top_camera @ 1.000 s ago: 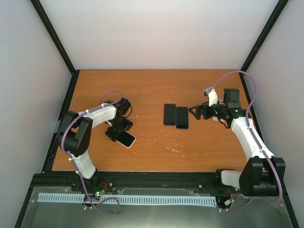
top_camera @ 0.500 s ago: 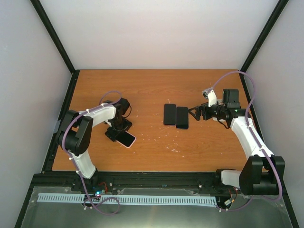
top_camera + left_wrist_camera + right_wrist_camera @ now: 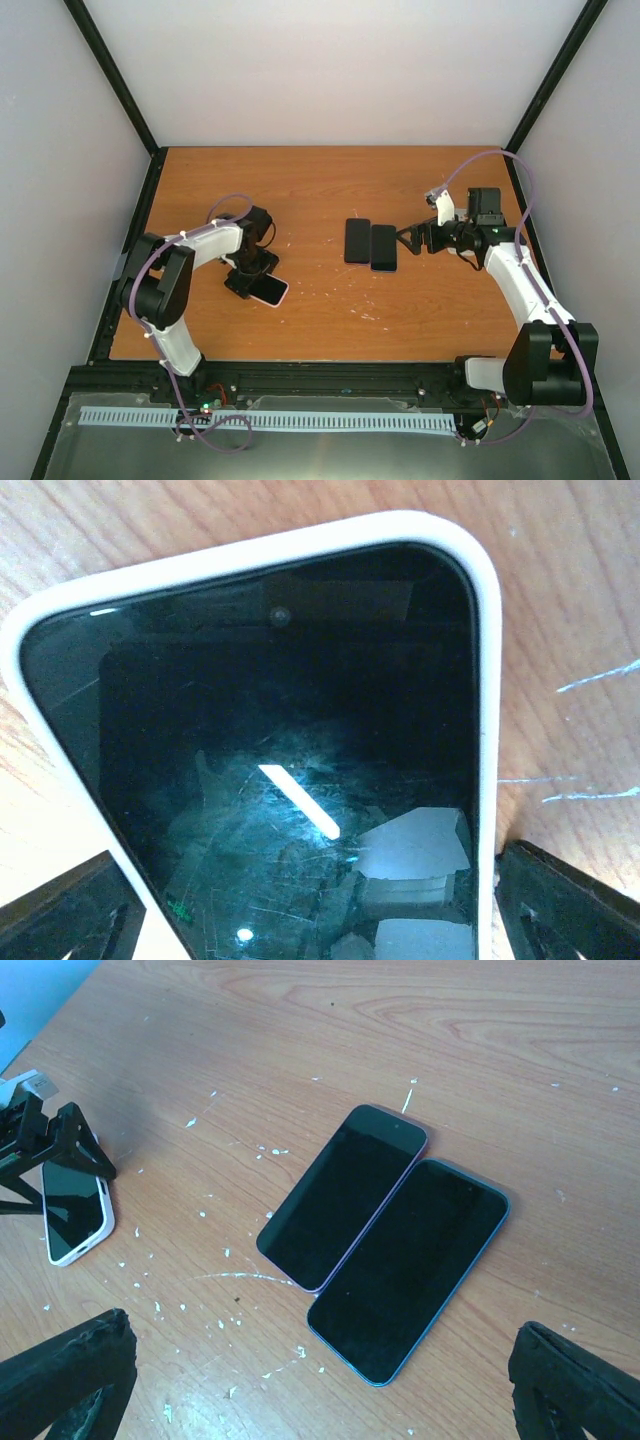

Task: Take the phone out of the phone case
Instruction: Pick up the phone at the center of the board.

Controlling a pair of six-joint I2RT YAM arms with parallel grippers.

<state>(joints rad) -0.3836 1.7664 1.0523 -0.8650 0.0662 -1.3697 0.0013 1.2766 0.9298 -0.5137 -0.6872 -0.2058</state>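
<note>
The phone (image 3: 300, 760), with a dark scratched screen, lies face up in a white phone case (image 3: 487, 680) on the wooden table. In the top view it is at the left (image 3: 270, 291). My left gripper (image 3: 310, 885) is down over it and open. Its two fingers (image 3: 560, 900) straddle the case across its width, very close to the long edges. Whether they touch the case I cannot tell. The right wrist view shows the same phone (image 3: 75, 1215) under the left gripper (image 3: 50, 1145). My right gripper (image 3: 408, 238) hovers open and empty at the right.
Two more phones lie face up side by side mid-table, a purple-edged one (image 3: 345, 1195) and a blue-edged one (image 3: 410, 1265), just left of the right gripper. White flecks are scattered on the table (image 3: 320, 180). Black frame rails run along its edges.
The left gripper has shifted slightly and its jaws have narrowed a little round the white-cased phone, which has slid a bit to the right. The right arm has barely moved.
</note>
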